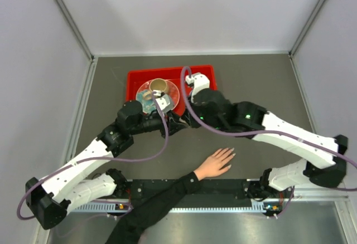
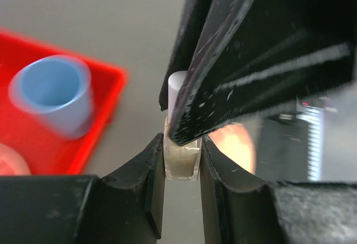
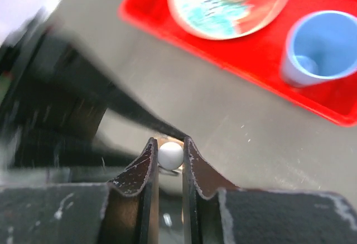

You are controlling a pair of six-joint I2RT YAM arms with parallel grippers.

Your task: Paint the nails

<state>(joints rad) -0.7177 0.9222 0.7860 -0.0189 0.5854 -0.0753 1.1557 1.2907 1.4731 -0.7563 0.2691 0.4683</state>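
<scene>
Nails (image 1: 228, 154), seen from above: tipping the spread fingers of the hand (image 1: 215, 164), too small to pick out singly. Lying flat on the table (image 1: 262, 82) close to the arms' bases, black sleeve trailing off to the near left. Fingers pointing away from the bases and rightward, long axis running near-left to far-right. Left gripper (image 1: 174, 122) and right gripper (image 1: 188, 119) meeting nose to nose just in front of the red tray (image 1: 134, 77), farther out than the hand. Nails thus lying back toward the bases and slightly right of that meeting point, well apart from both claws, and seemingly nearer the right arm.

From the left wrist: clamping a small bottle (image 2: 182, 163) of pale liquid between both fingers, white cap (image 2: 177, 91) rising toward the top of the view. Right claw's black finger crossing over that cap. Blue cup (image 2: 53, 94) sitting blurred in the tray at left. Showing a skin-toned blur behind the bottle, possibly the hand; no nails discernible.

From the right wrist: pinching the round cap (image 3: 170, 154) between closed-in fingers. Plate (image 3: 228, 4) and blue cup sitting in the tray beyond. Nails not showing here.

Judging the step: parting cap from bottle, no painting yet. Needing next to bring the right claw back toward the fingertips.
</scene>
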